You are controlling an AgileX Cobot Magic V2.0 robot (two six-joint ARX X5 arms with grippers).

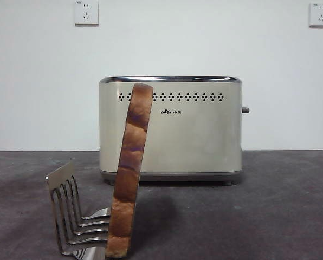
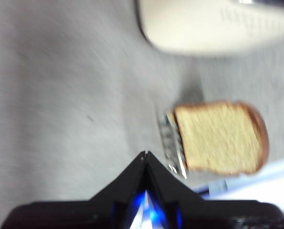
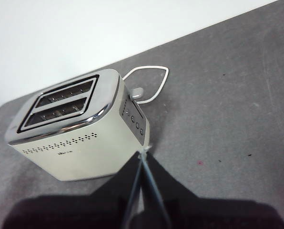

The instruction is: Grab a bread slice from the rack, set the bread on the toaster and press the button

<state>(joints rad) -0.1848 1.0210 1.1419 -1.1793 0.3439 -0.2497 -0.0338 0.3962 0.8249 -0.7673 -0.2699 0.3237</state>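
The slice of bread (image 1: 130, 168) stands on edge in the steel rack (image 1: 75, 222) at the front of the table, leaning slightly. In the left wrist view its tan face (image 2: 218, 138) shows beside the rack (image 2: 173, 145). The cream toaster (image 1: 170, 127) stands behind, with its dark button (image 1: 245, 110) on the right side. In the right wrist view the toaster (image 3: 70, 129) shows two empty slots, and the button (image 3: 137, 92) sticks out of its end. My left gripper (image 2: 146, 155) is shut and empty, some way from the bread. My right gripper (image 3: 144, 151) is shut and empty, high up and to the right of the toaster.
A white power cord (image 3: 154, 81) loops behind the toaster. A panel of small round controls (image 3: 135, 119) sits on the toaster's end. Two white wall sockets (image 1: 86, 12) hang on the back wall. The dark grey table (image 1: 280, 206) extends to the right.
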